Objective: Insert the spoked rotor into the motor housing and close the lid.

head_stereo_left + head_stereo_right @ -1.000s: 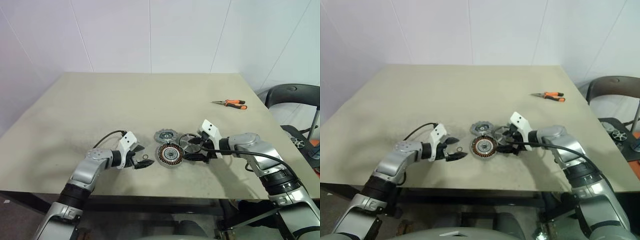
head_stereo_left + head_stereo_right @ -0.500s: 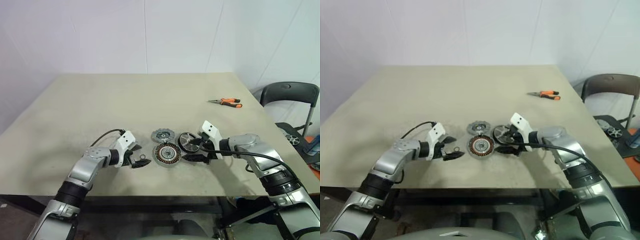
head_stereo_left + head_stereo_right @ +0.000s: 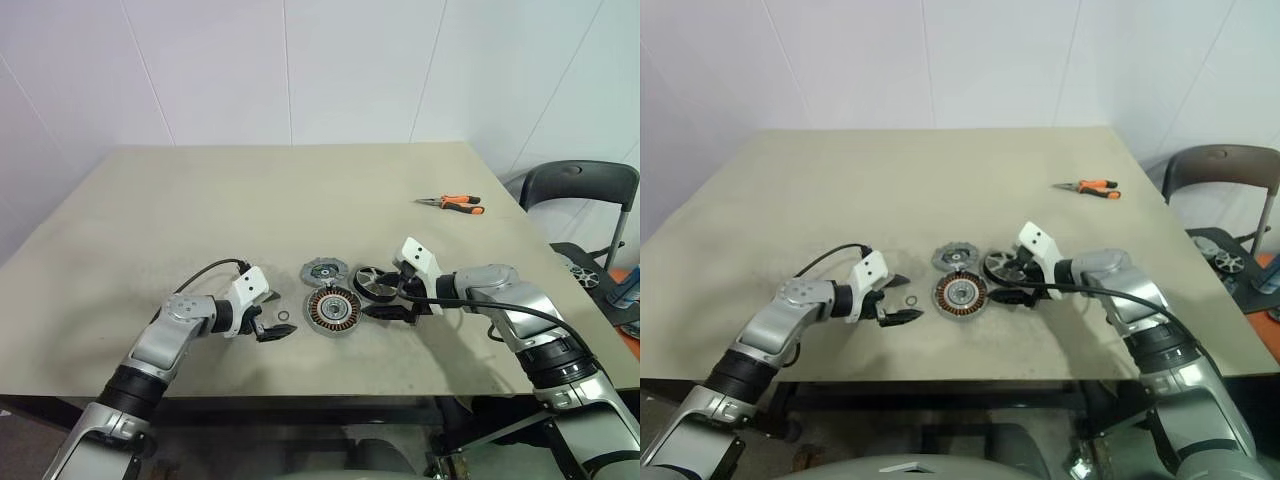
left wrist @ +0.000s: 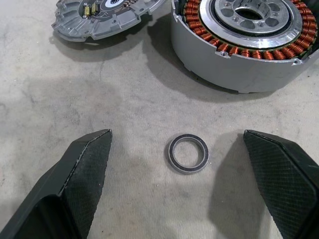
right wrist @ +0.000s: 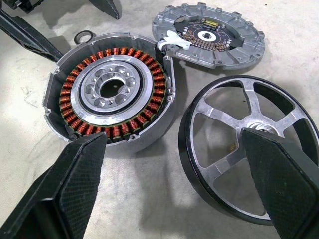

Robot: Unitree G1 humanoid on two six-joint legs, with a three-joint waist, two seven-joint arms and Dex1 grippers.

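While both arms rest low over the table (image 3: 200,200), the three motor parts lie grouped near its front edge, between the grippers. The housing (image 3: 335,309) sits flat, copper coils facing up around a metal centre. The lid (image 3: 326,270) lies just behind it, inner face up, close to the housing wall; whether the two touch cannot be told. The rotor (image 3: 378,284) lies to the right of the housing and beside the lid, spokes and dark rim visible; in the right wrist view its rim stands just clear of the housing.

Right gripper (image 3: 392,300): fingers spread wide, one finger (image 5: 279,184) in front of the rotor's rim, the other (image 5: 75,184) in front of the housing. Nothing is pinched.

Left gripper (image 3: 268,320): fingers spread wide, holding nothing, low over the table to the left of the housing. A small ring (image 4: 187,154) lies flat on the table between its fingertips, touching neither.

Orange-handled pliers (image 3: 455,204) lie well apart at the far right of the table. A dark chair (image 3: 580,195) stands beyond the table's right edge.
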